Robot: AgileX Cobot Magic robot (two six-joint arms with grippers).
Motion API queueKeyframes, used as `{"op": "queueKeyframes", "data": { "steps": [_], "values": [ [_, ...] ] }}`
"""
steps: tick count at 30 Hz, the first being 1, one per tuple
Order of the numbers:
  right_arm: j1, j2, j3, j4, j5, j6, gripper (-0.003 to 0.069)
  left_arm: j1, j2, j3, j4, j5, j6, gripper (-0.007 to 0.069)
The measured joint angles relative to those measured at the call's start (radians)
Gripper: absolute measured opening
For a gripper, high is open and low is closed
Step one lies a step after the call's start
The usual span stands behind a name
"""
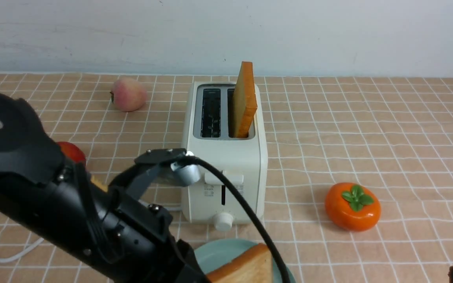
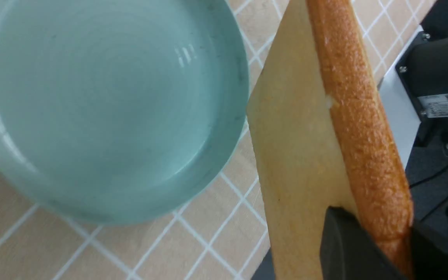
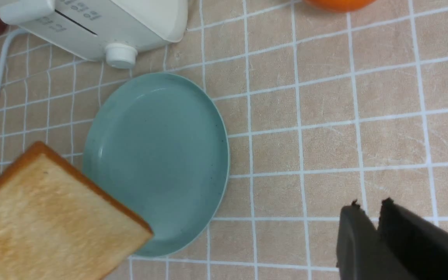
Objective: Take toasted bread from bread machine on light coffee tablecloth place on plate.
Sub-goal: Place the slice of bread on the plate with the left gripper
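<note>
Left claw (image 2: 377,227): clamped on one corner of a toast slice (image 1: 246,267), which is held tilted over the near rim of the plate (image 1: 218,253); contact with the plate cannot be told.
Right claw (image 3: 370,206): jaws nearly together, nothing held, well above the cloth (image 1: 368,129) right of the plate.
Second slice (image 1: 244,100): stood upright in the right slot of the toaster (image 1: 226,165), which is set just behind the plate.
</note>
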Motion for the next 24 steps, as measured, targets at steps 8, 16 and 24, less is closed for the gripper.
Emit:
{"op": "queueKeyframes", "data": {
  "steps": [8,16,24],
  "values": [
    [0.000,0.000,0.000,0.052,0.001,-0.025,0.0103,0.000,0.177,0.007,-0.051,-0.201,0.068,0.0086],
    [0.000,0.000,0.000,0.128,-0.011,-0.109,0.0107,0.000,0.241,0.006,-0.017,-0.252,0.063,0.0322],
    [0.000,0.000,-0.109,0.185,-0.028,-0.215,0.0122,0.000,0.242,-0.071,0.264,-0.096,-0.179,0.0400]
  ]
}}
